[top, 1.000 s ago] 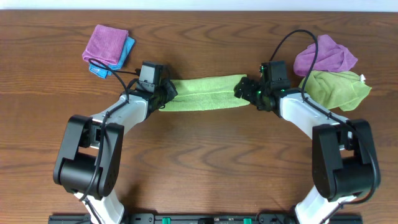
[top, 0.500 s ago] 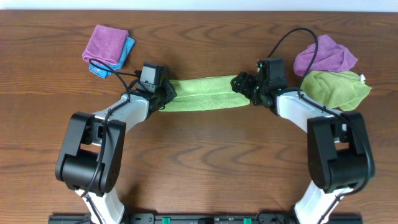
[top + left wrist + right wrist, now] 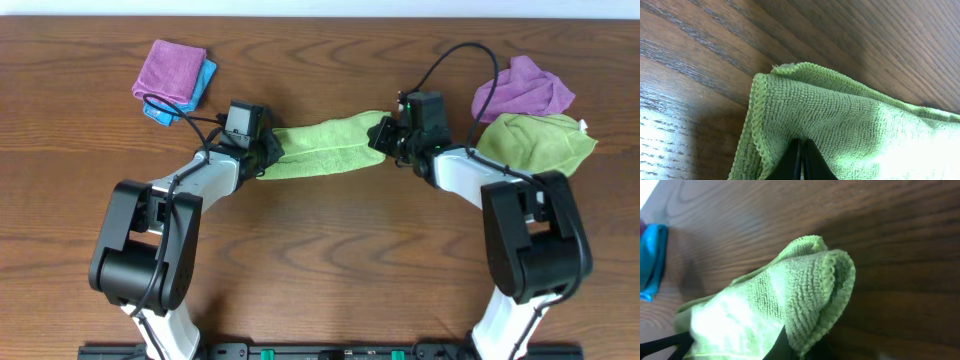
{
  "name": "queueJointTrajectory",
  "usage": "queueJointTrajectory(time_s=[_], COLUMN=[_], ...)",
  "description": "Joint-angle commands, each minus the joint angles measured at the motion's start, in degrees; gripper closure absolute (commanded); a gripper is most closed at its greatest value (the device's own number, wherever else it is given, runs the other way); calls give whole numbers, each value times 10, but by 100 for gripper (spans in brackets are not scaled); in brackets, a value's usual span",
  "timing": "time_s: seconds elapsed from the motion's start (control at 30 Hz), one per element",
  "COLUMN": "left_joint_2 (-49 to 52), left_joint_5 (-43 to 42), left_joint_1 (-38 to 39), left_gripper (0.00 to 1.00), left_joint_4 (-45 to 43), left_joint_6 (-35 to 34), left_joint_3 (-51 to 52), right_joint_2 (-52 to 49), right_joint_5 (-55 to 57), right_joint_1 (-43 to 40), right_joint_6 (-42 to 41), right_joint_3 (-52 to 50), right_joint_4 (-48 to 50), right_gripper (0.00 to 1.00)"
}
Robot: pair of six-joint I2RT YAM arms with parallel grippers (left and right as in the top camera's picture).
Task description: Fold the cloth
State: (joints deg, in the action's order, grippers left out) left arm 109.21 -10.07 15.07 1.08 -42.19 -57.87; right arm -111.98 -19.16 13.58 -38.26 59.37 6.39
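The cloth [image 3: 325,148] is light green and lies as a long narrow strip across the middle of the wooden table. At its left end, my left gripper [image 3: 268,152] is shut on it; in the left wrist view the dark fingertips [image 3: 796,161] press together over the cloth [image 3: 840,120] near its stitched hem. My right gripper [image 3: 385,138] is shut on the strip's right end. In the right wrist view that end of the cloth [image 3: 790,295] is bunched and curled up over the right gripper [image 3: 800,352], hiding most of the fingers.
A folded pink cloth [image 3: 168,68] lies on a blue one [image 3: 205,82] at the back left. A crumpled purple cloth [image 3: 522,90] and a crumpled green one [image 3: 540,142] lie at the back right, close behind my right arm.
My right gripper slid left and slightly back, then shut on the strip's right end, bunching it. The left gripper has stayed shut on the left end.
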Motion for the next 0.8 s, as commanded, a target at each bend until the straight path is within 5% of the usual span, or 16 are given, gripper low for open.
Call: queueJointTrajectory(time_s=[0.0,0.77], left_joint_2=[9,9], left_joint_5=[10,-1], left_joint_1=[-1,0], left_gripper=[94,94], left_joint_4=[6,11], left_joint_6=[-2,-2], left_joint_3=[-11,-21], right_joint_2=[49,33], right_joint_5=[-3,82], right_joint_1=[15,179], right_joint_6=[22,97], right_joint_3=[-1,97], right_joint_4=[1,-29], right_gripper=[99,99])
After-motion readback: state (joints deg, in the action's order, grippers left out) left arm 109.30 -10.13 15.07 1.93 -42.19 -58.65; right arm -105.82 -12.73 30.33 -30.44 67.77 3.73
